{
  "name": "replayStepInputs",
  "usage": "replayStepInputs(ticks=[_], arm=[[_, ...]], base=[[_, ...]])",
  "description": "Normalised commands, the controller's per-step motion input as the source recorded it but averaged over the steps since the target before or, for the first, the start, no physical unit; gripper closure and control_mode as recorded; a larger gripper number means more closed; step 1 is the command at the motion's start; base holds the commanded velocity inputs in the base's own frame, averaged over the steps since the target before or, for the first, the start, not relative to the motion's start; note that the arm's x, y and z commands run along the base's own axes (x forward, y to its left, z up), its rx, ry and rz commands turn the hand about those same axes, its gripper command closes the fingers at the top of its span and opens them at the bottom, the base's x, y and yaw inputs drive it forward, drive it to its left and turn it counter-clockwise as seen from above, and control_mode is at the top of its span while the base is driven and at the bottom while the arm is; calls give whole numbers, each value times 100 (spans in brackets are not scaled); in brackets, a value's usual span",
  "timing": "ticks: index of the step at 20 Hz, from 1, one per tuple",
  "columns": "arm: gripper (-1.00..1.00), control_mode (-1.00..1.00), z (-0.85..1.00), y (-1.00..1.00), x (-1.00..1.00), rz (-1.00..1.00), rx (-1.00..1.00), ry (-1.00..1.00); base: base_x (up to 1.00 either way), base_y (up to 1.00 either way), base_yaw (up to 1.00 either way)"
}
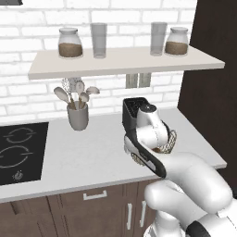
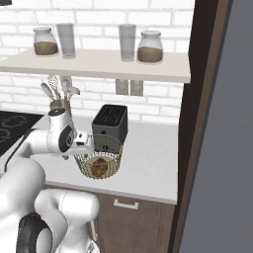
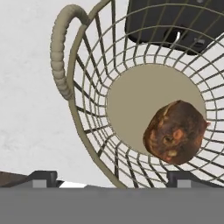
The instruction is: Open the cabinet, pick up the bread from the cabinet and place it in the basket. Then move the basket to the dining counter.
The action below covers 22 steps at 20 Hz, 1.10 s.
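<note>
The tan-gold wire basket [image 2: 111, 148] stands on the white worktop in front of the toaster, and part of its rim [image 1: 172, 139] shows behind my forearm. The dark-brown bread [image 3: 175, 131] lies inside on the basket's pale bottom, also visible through the mesh [image 2: 99, 168]. My gripper [image 3: 113, 179] is at the basket's left rim [image 2: 81, 152], open. Its two fingertips [image 3: 43, 176] stand wide apart, and the near wall of the basket [image 3: 92, 92] runs between them. A padded handle [image 3: 59, 57] arches over that rim. The dining counter is out of view.
A black toaster [image 2: 109, 126] stands right behind the basket. A grey utensil cup [image 1: 77, 115] and a black hob [image 1: 18, 150] are to the left. A shelf [image 1: 125, 60] with jars and glasses hangs above. A tall dark cabinet [image 2: 197, 123] bounds the right. Lower cabinet doors [image 1: 97, 203] are shut.
</note>
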Motion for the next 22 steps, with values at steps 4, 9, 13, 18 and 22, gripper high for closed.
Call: replayStepInputs(ticks=[4, 9, 13, 18, 22], arm=[[-100, -100, -38, 0, 19, 10, -4, 16], [-100, -100, -30, 0, 4, 8, -2, 9], [-100, -100, -21, 0, 7, 5, -1, 4], [100, -100, -27, -3, 0, 4, 0, 2], [100, -100, -29, -6, 0, 4, 0, 0]], base=[[0, 0, 0], [0, 0, 0], [0, 0, 0], [0, 0, 0], [0, 0, 0]])
